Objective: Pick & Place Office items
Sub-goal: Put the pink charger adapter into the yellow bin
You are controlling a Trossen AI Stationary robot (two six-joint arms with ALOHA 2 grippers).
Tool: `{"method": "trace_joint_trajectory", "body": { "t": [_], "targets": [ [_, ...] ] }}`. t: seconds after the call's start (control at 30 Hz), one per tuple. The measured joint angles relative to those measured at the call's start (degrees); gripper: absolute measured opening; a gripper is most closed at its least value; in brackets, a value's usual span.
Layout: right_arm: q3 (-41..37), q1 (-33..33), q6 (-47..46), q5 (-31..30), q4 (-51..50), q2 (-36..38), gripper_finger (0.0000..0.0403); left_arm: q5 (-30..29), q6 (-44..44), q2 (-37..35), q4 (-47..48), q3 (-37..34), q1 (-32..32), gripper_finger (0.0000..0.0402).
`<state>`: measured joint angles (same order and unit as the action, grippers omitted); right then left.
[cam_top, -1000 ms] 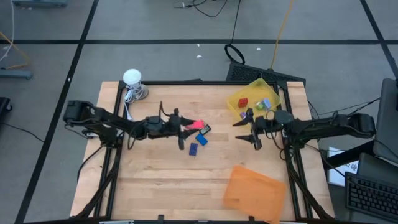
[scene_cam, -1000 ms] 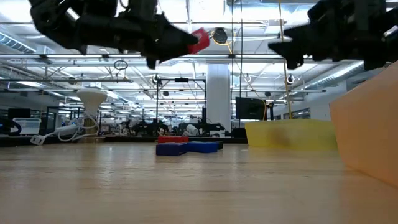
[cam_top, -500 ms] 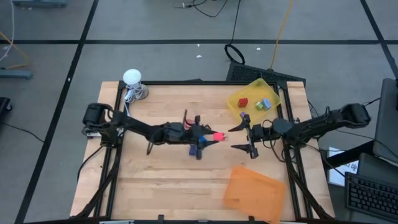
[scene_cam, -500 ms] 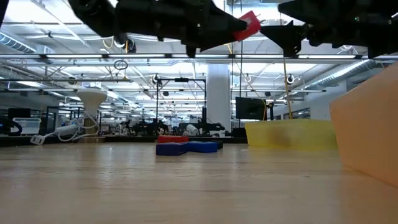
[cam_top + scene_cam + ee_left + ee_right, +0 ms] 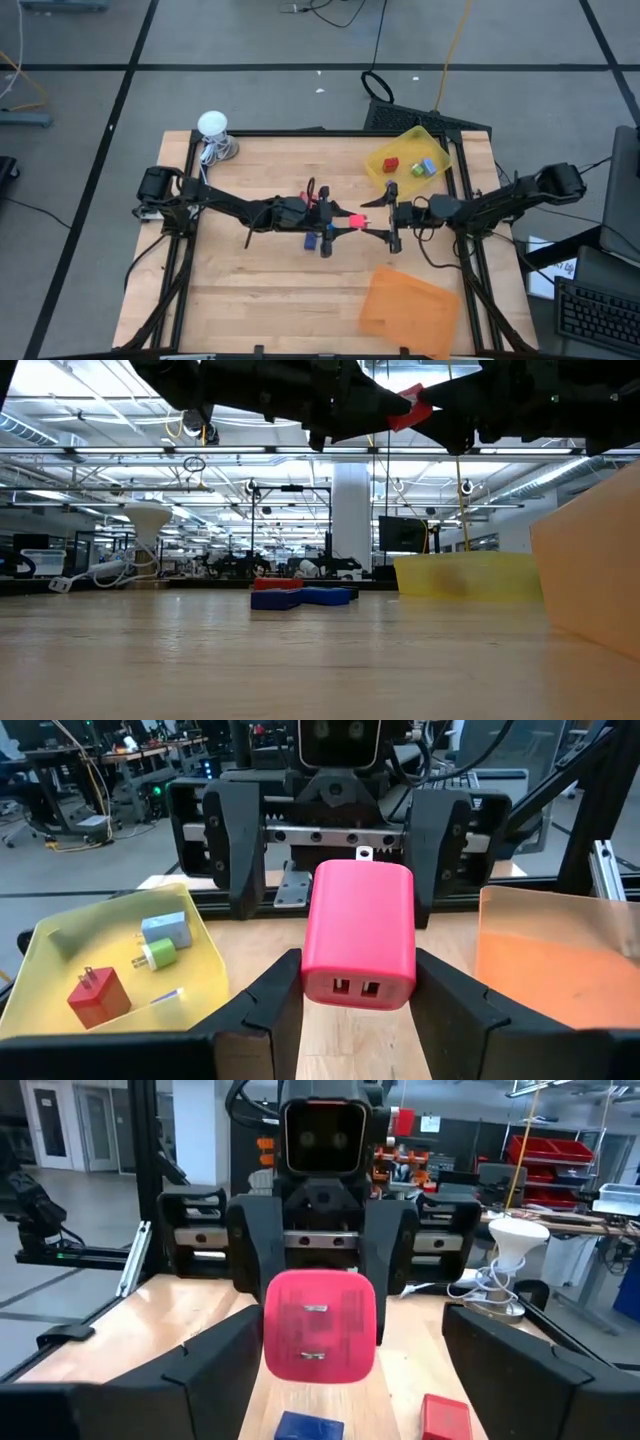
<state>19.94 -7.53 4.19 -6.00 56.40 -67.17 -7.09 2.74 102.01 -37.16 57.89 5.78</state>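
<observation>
My left gripper (image 5: 343, 220) is shut on a pink charger block (image 5: 353, 219), held in the air above the table's middle. Its two-port end (image 5: 358, 988) faces my left wrist and its pronged end (image 5: 318, 1325) faces my right gripper. My right gripper (image 5: 378, 222) is open and level, with a finger on either side of the block's far end and a clear gap at only one. Blue pieces (image 5: 312, 240) and a red piece (image 5: 445, 1415) lie flat on the wood. A red piece (image 5: 390, 165) and a light blue piece (image 5: 427, 167) lie in the yellow tray (image 5: 408, 142). My left gripper pinches the pink block between its two fingers (image 5: 268, 1008) by the side faces near the port end (image 5: 312, 982). The fingers come level from the table's left and lie along the block. The block is lifted clear and roughly level, its pronged end pointing toward the table's right.
The orange tray (image 5: 405, 305) sits near the right front corner, and the yellow tray sits at the far right. A white ball-shaped object with a cord (image 5: 212, 125) stands at the far left corner. Bare wood spreads across the near left part of the table.
My left gripper has carried the pink block toward the table's right and slightly toward the near edge, keeping it in the air. My right gripper has moved toward the table's left, up to the block, staying open; its fingers now stand on either side of the block.
</observation>
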Motion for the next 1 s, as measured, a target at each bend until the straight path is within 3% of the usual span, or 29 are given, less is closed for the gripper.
{"method": "trace_joint_trajectory", "body": {
  "t": [0.37, 0.87, 1.0],
  "targets": [
    [2.05, 0.02, -0.02, 0.07, 0.33, -4.03, 0.0264, -0.33, -0.31, -0.01, 1.09, 0.00, 0.00, 0.0154],
    [2.06, 0.02, -0.07, 0.09, -0.18, -3.97, 0.0153, -0.94, -1.38, -0.01, 1.98, -0.04, -0.02, 0.0151],
    [2.08, 0.02, -0.17, 0.09, -0.99, -3.94, 0.0150, -1.02, -1.46, -0.01, 2.13, -0.07, -0.02, 0.0159]
  ]
}}
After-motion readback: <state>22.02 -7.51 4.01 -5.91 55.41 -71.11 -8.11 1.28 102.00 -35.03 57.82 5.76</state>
